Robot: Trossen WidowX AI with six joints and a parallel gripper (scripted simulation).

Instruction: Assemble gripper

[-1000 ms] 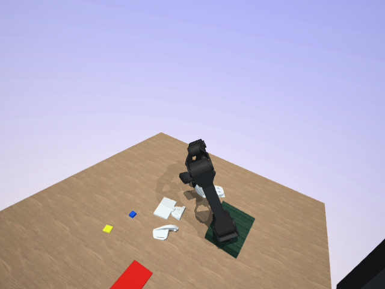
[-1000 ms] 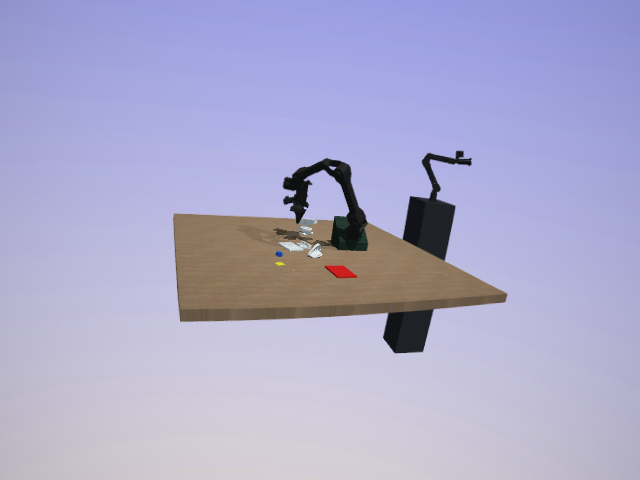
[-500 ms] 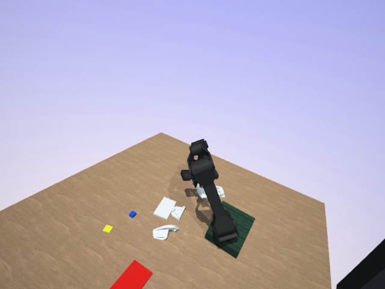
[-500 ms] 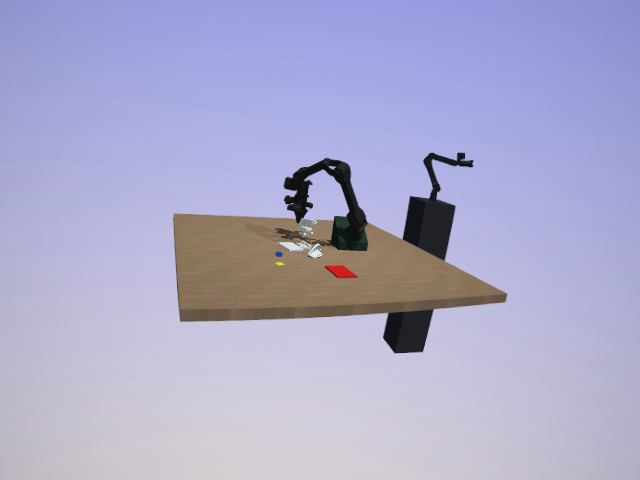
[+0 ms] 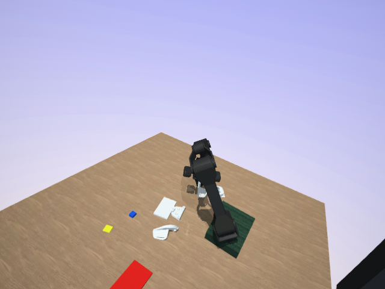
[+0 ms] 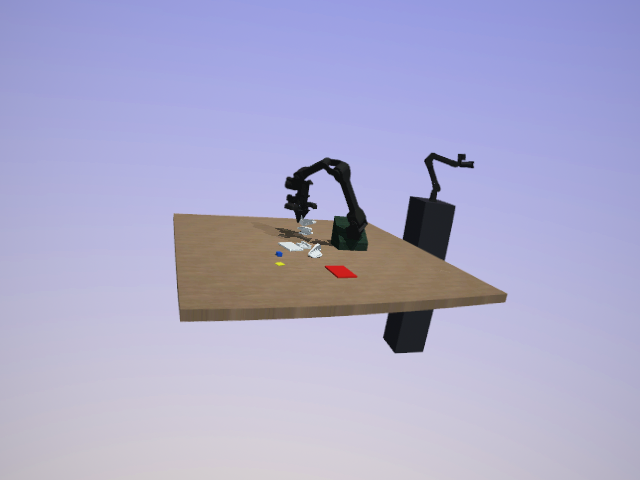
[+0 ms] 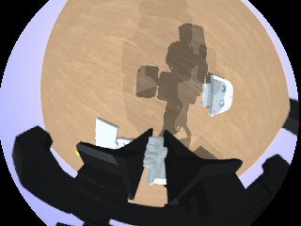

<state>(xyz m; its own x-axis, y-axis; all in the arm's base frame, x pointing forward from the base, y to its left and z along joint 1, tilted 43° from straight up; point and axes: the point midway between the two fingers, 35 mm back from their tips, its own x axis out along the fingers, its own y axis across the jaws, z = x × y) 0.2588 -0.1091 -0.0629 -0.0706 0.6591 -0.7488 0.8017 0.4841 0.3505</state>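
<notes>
"What do my jaws hold?"

"Centre: my jaws, nearly closed, gripping one ridged white part (image 5: 201,190) (image 6: 310,222) (image 7: 155,157), which I take for a toy jaw. It hangs above the tabletop (image 5: 93,217) (image 6: 232,284) (image 7: 94,56)."

"And around them?"

"Right of the jaws in the wrist view: a white piece with two round features (image 5: 221,191) (image 6: 306,230) (image 7: 222,96), probably the housing plate. Left of them: a flat white piece (image 5: 164,208) (image 6: 290,246) (image 7: 106,134), by my reading the gripper base. Farther out, from above: the loose curved white part (image 5: 160,233) (image 6: 314,253), presumably the second toy jaw."

"How far along am I?"

"One part lifted; neither looks seated on the base. Remaining: seat both, mesh the teeth, lower the plate level, release and withdraw. I cannot tell the pins apart."

"The count?"

"Toy jaws, two; base, one; housing plate, one. Outermost from the jaws: one blue block (image 5: 132,214) (image 6: 279,253), one yellow square (image 5: 107,228) (image 6: 279,264) (image 7: 77,153), one red rectangle (image 5: 133,273) (image 6: 341,271)."
</notes>
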